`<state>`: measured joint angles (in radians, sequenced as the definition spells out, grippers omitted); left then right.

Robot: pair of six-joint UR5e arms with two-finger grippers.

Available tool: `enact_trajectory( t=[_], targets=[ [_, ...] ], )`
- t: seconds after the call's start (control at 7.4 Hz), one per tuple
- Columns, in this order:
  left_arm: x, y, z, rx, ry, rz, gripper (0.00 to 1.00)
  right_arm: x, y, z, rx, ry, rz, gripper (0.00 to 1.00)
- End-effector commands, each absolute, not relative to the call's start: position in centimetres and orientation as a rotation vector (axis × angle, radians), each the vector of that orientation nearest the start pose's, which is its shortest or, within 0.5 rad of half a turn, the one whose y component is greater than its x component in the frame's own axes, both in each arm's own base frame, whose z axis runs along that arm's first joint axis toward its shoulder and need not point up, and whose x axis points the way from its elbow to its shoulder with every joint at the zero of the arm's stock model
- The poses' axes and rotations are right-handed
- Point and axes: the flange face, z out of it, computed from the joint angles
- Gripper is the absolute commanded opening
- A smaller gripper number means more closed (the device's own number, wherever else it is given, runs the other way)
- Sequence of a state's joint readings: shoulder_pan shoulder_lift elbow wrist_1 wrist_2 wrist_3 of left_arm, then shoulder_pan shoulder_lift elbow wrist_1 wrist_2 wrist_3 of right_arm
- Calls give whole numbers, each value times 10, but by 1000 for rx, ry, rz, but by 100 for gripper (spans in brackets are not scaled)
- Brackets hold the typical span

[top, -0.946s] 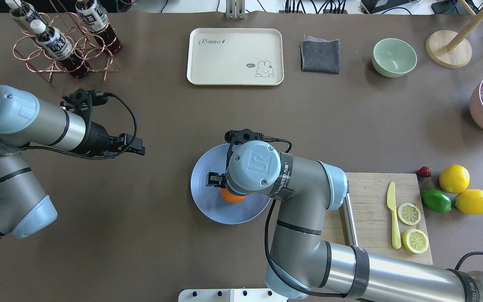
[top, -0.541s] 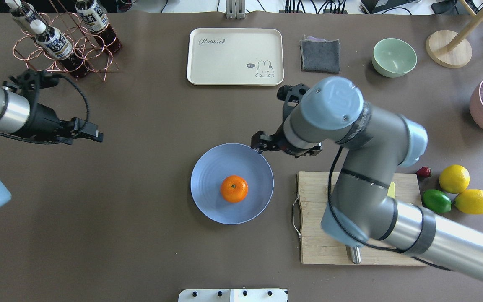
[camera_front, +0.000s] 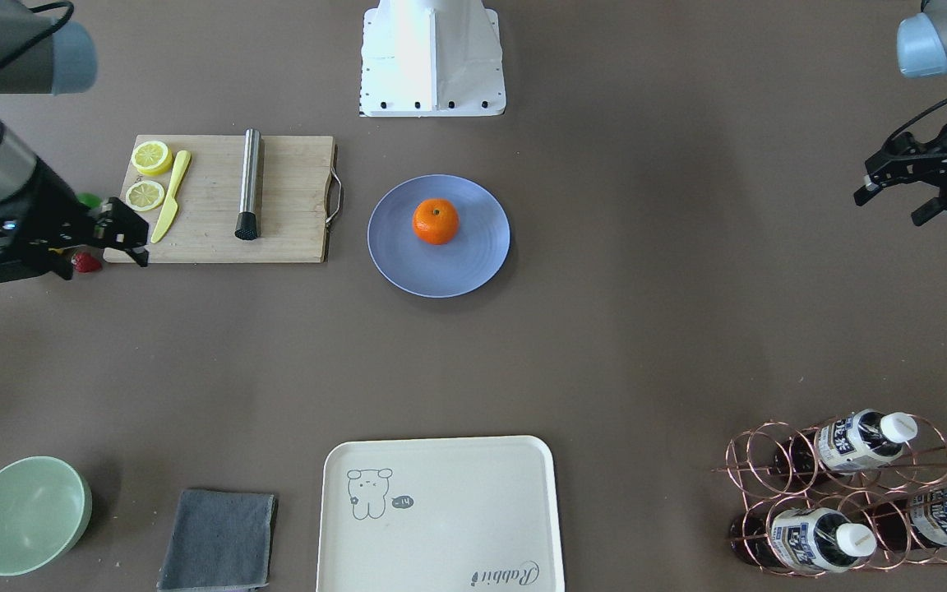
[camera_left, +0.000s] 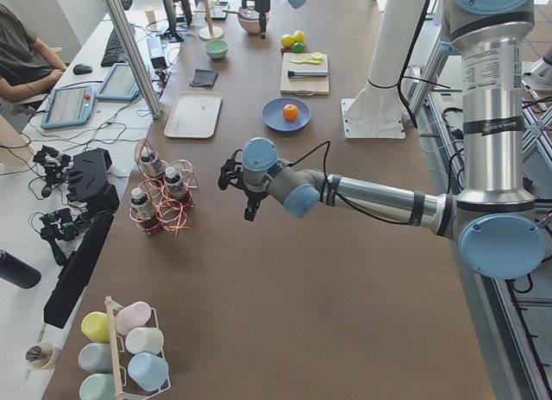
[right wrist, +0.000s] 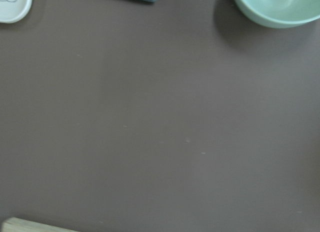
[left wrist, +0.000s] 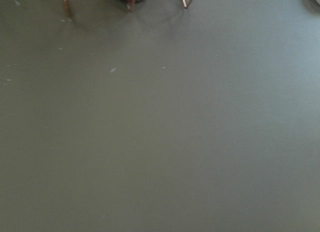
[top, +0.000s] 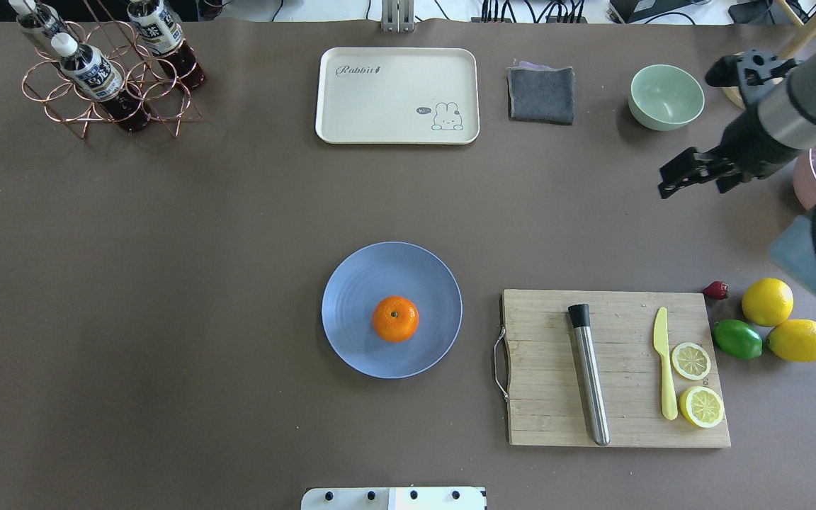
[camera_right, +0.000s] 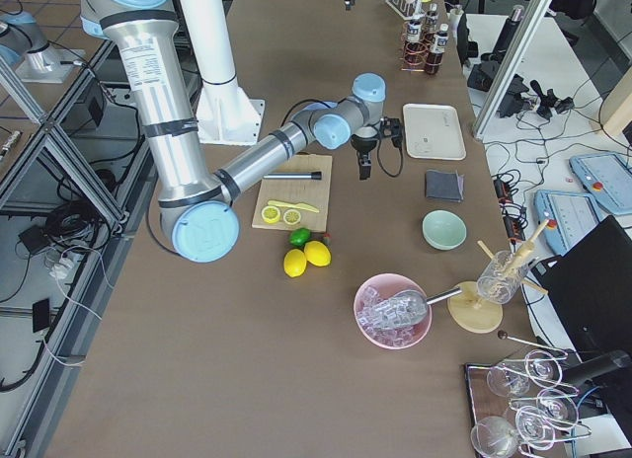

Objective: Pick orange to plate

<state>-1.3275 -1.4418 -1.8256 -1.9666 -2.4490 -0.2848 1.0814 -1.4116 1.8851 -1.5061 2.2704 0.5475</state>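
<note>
The right arm reaches in over the table's right side with its right gripper pointing inward. Its jaws are spread wide and hold nothing, and the green bowl lies a little beyond them. The left arm hangs over the opposite end, and the left gripper is likewise parted and empty. The orange sits mid-plate, well apart from both sets of jaws and roughly between them.
</note>
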Motion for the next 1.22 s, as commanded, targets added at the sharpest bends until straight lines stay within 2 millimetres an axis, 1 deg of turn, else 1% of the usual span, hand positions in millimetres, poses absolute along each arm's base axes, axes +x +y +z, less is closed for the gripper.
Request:
enact_trajectory(
  t=[0.0, 0.14, 0.27, 0.41, 0.54, 0.68, 0.81, 0.95, 1.08],
  targets=[
    [-39, -454, 597, 195, 863, 222, 97, -71, -491, 537, 131, -794, -266, 100],
    [-52, -460, 606, 136, 835, 186, 97, -29, -485, 586, 135, -771, -310, 100],
    [-58, -457, 614, 125, 830, 169, 97, 5, -478, 625, 132, -779, -328, 100],
    [-60, -457, 614, 141, 816, 187, 97, 32, -472, 656, 133, -812, -339, 100],
    [-59, -451, 625, 146, 818, 216, 97, 50, -468, 668, 133, -817, -309, 100],
    [-59, -451, 624, 154, 821, 225, 98, 67, -464, 670, 108, -821, -257, 100],
    [-59, -452, 624, 178, 813, 235, 98, 83, -460, 667, 111, -820, -223, 100],
    [-59, -452, 628, 179, 822, 236, 98, 91, -458, 665, 121, -818, -207, 100],
    [-59, -451, 635, 166, 819, 230, 98, 96, -459, 663, 129, -817, -200, 100]
  ],
)
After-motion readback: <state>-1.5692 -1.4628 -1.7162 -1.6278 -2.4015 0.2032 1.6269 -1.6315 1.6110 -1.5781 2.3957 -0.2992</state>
